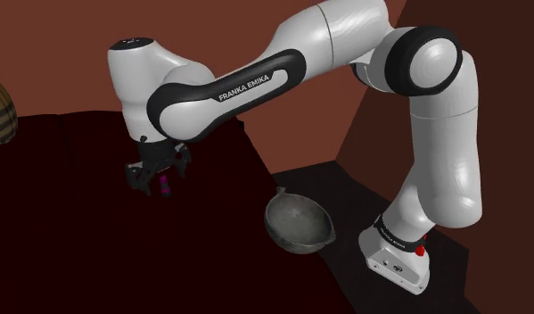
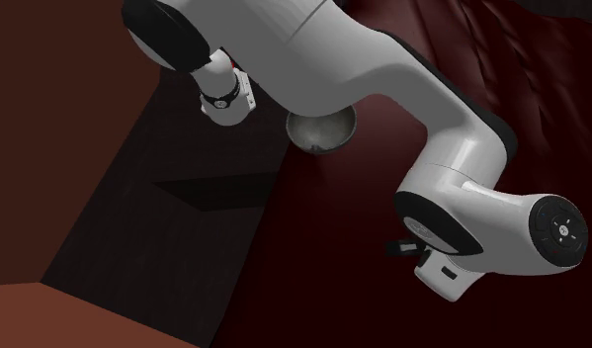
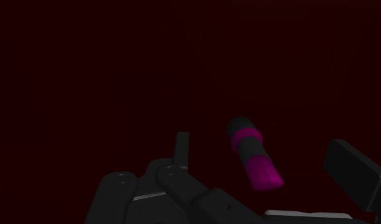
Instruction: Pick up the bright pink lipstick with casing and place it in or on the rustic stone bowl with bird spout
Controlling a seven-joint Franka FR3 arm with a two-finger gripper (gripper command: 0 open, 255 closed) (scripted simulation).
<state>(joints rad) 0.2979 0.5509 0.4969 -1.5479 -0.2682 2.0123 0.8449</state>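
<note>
Gripper [image 1: 159,175] wide open around one untouched pink lipstick [image 3: 253,154]; one grey bowl [image 1: 298,223] apart.

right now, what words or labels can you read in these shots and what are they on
"FRANKA EMIKA": on the black band along the arm, shoulder view.
Faint white lettering on the dark ring at the arm's base: too small to read.
No text seen on the lipstick or the bowl.
</note>
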